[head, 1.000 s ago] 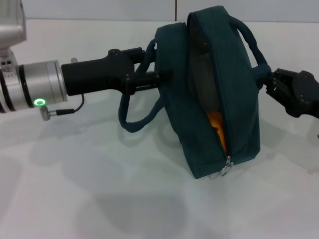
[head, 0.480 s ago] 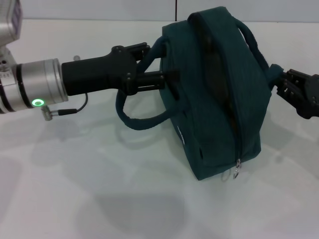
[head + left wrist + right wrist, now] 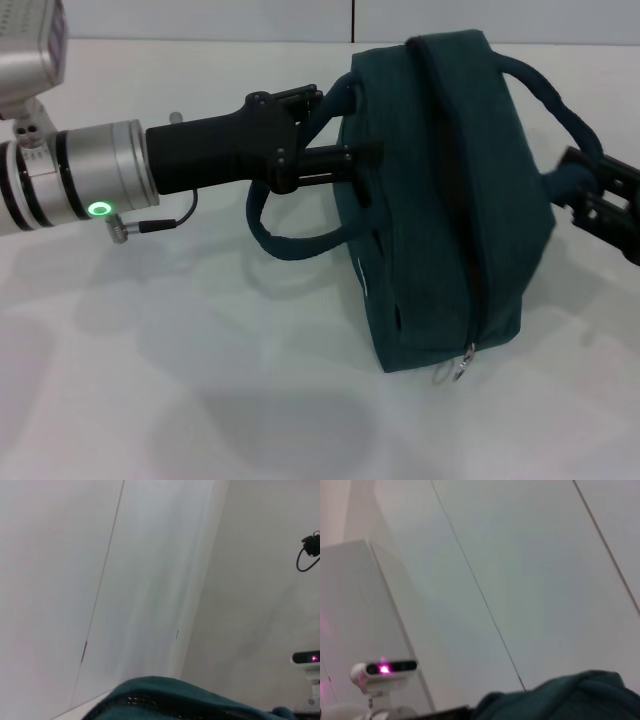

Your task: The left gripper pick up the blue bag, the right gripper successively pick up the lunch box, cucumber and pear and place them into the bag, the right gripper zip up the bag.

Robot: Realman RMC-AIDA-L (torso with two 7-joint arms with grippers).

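Note:
The blue bag [image 3: 440,200] lies tilted on the white table, its zipper seam facing me and open in a narrow dark gap down to the metal pull [image 3: 462,366]. My left gripper [image 3: 345,150] reaches in from the left and is shut on the bag's near side by its drooping handle [image 3: 290,245]. At the bag's far end, beside the other handle [image 3: 560,105], is my right gripper [image 3: 585,195]. Teal fabric of the bag fills the low edge of both wrist views [image 3: 165,700] [image 3: 570,695]. The lunch box, cucumber and pear are hidden.
The white table [image 3: 200,380] spreads in front of and to the left of the bag. A wall stands behind it. A small camera unit with a pink light [image 3: 385,669] shows in the right wrist view.
The bag has swung to the right and turned. The gap showing something orange inside a second ago has narrowed, and the orange no longer shows. Both grippers have shifted rightwards with the bag.

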